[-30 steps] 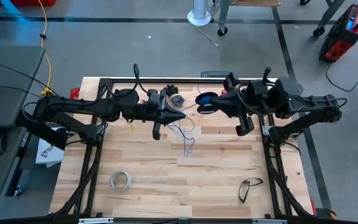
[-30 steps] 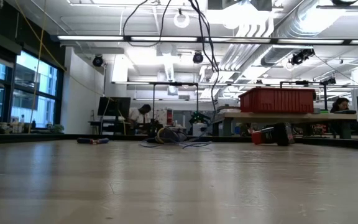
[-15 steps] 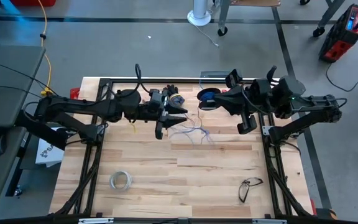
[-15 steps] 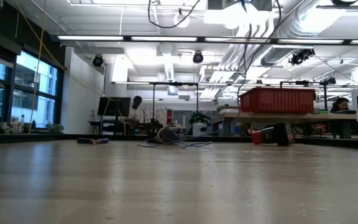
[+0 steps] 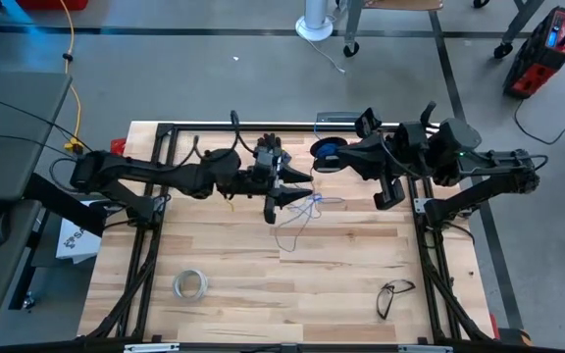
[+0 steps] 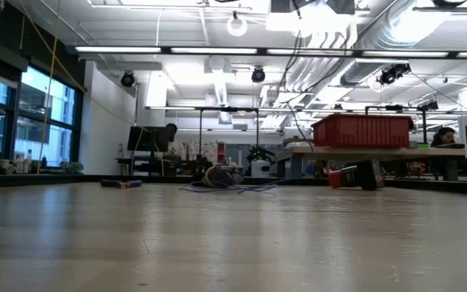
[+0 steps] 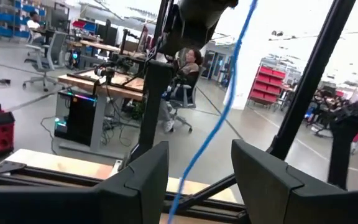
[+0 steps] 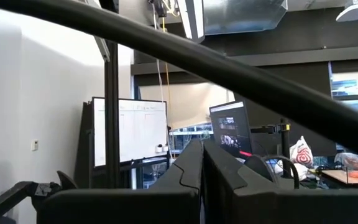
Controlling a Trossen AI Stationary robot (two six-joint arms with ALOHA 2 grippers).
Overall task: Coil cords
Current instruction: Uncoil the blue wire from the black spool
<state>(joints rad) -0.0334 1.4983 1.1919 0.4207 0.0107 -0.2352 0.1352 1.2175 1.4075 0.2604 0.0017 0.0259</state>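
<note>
The thin bluish-grey wire runs from the small dark spool, which sits high at the far middle of the wooden counter beside the right pincer, down into a loose tangle on the boards below the left pincer. In the left wrist view the wire passes slack between that pincer's 2 spread fingers without being pinched, so the left pincer is released. The right pincer is clenched, its fingers pressed flat together; I cannot tell whether it grips the spool.

By its look the wire is very light and limp, springy enough to kink or snarl, and slippery in a loose hold. A firm pinch on a single strand close to the spool, kept under gentle tension, would likely suit winding best. The spool seems light and rigid.

No brand, label or writing can be read on the task's things
</note>
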